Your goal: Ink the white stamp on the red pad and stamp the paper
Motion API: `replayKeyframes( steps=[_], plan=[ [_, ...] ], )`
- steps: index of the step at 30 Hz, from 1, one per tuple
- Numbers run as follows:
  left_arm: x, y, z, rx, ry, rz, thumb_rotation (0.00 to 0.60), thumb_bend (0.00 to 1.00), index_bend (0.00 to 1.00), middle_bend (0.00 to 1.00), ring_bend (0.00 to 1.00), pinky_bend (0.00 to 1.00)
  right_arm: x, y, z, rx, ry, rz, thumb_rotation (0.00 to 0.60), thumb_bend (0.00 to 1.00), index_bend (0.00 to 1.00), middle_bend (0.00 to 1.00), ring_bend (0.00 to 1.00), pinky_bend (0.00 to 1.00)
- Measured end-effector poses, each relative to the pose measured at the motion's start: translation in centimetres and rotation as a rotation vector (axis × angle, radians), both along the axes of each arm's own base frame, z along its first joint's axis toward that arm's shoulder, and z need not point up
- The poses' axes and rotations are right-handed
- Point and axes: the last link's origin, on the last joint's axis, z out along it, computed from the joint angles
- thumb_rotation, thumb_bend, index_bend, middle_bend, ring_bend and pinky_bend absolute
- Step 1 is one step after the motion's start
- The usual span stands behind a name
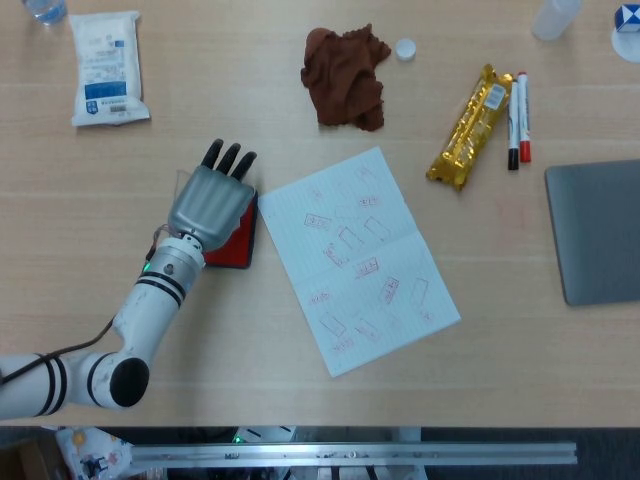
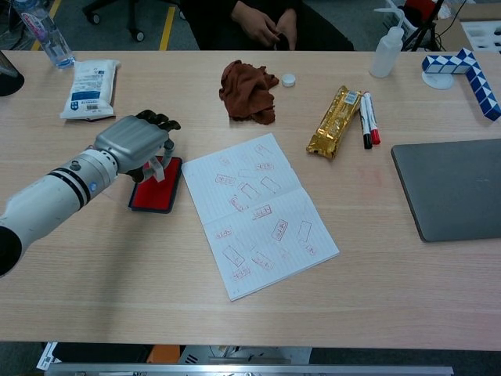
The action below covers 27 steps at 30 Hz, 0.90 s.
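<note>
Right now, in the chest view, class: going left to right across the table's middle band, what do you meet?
Left hand → red ink pad → stamped white paper → closed grey laptop.

The left arm is reaching in from the near left, its hand hovering palm-down with dark fingertips curling downward, pinching something whitish beneath.
</note>
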Motion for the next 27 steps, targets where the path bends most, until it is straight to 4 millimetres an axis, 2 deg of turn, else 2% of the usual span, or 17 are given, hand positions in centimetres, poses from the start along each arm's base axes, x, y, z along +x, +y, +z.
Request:
replayKeyframes(
  steps=[11, 21, 27],
  plan=[
    [0.5, -0.2, 0.5, 0.003, -0.014, -0.008, 0.6, 0.35, 0.61, 0.09, 0.0, 0.01, -0.1, -0.1, 0.0, -0.001, -0.001, 0.003, 0.6, 0.22, 0.41, 0.47, 0.33, 0.35],
    [3.2, -1.3, 2.7, 0.003, -0.099, -0.066, 0.6, 0.35, 0.62, 0.09, 0.0, 0.01, 0.0, -0.4, -0.5, 0.013, -0.01, 0.011, 0.6, 0.22, 0.41, 0.47, 0.33, 0.35],
    [4.4, -2.0, 2.3, -0.022, -0.116, -0.091, 0.6, 0.35, 0.62, 0.09, 0.0, 0.01, -0.1, -0.3, -0.3, 0.011, -0.009, 0.01, 0.6, 0.22, 0.41, 0.47, 0.33, 0.35]
  ],
)
